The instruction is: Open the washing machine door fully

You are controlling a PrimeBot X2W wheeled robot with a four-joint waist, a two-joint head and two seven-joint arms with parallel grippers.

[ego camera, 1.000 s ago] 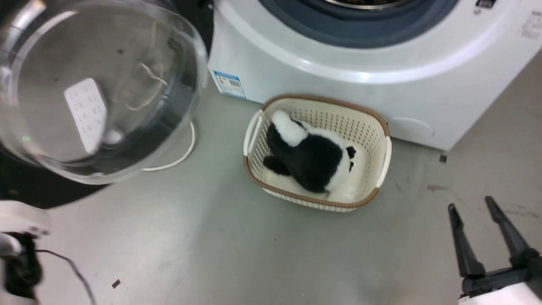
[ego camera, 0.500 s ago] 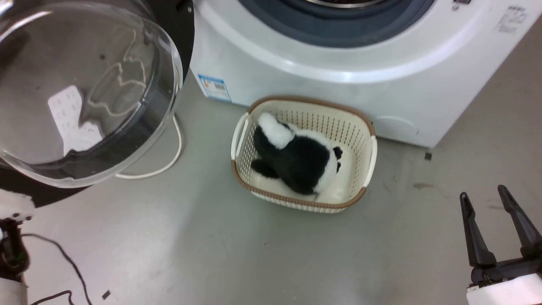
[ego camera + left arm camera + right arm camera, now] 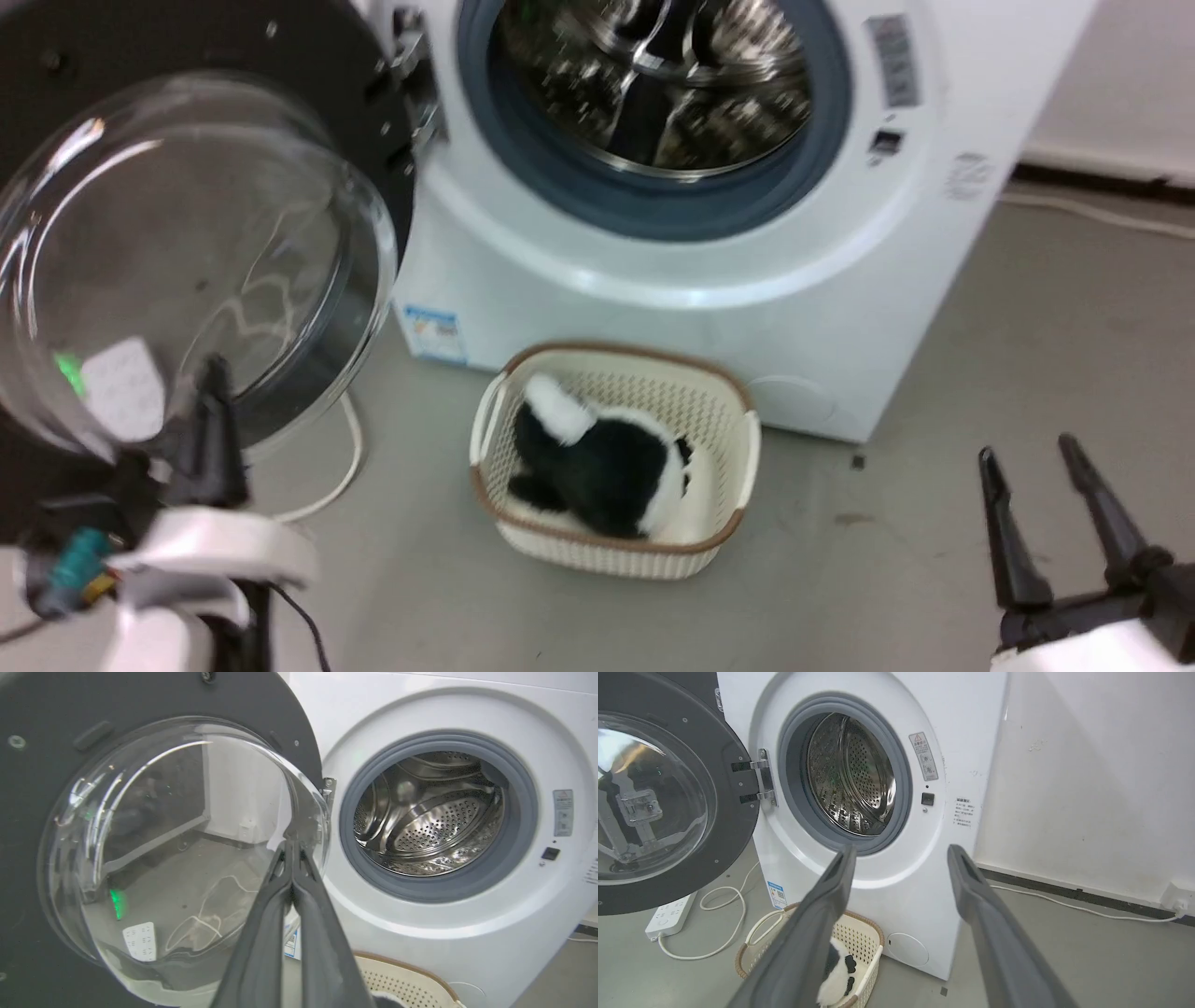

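Left gripper (image 3: 290, 845), fingers together, sits before the washing machine door (image 3: 154, 826), swung left of the machine (image 3: 420, 938), bowl facing outward. Right gripper (image 3: 1025, 448) is spread; the head camera has since tilted up.

The scene is lit brightly and evenly from above, and only faint, soft-edged shadows are cast on the grey floor (image 3: 560, 616) around the basket (image 3: 597, 560). The head view is smeared by motion blur — the drum (image 3: 653, 84) and the left gripper (image 3: 215, 369) are rendered soft and streaky — whereas both wrist views are rendered sharp, with straight lines bowed near the edges. White streaks of glare and a green glint are caught in the glass of the washing machine door (image 3: 187, 826), and speckled highlights are thrown off the steel.
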